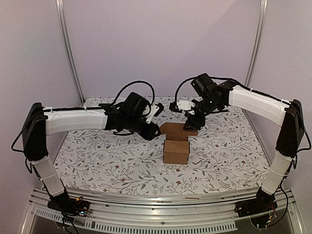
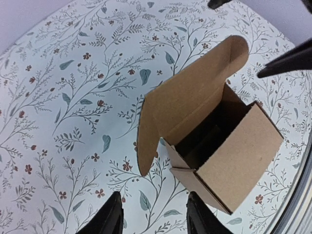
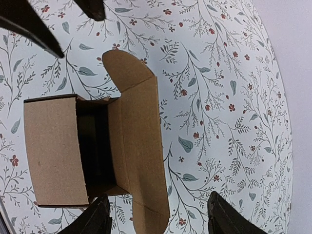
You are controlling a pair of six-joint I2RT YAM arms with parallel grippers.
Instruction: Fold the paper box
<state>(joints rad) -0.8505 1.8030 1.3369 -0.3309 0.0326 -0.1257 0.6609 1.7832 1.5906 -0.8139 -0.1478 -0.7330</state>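
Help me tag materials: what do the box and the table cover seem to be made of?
The paper box looks like plain brown cardboard, matte, with sharp creases and thin cut edges. The table cover seems to be a printed floral cloth or vinyl sheet; which one is unclear.

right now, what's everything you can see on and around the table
paper box: one, plain brown, middle of the table, lid flap open on the far side
tablecloth: one, white with leaf and flower print, covering the table
metal rail: one, silver, along the near edge
left arm, right arm: two, black and white, reaching toward the box
left fingers: two, black, apart, holding nothing
right fingers: two, black, apart, holding nothing
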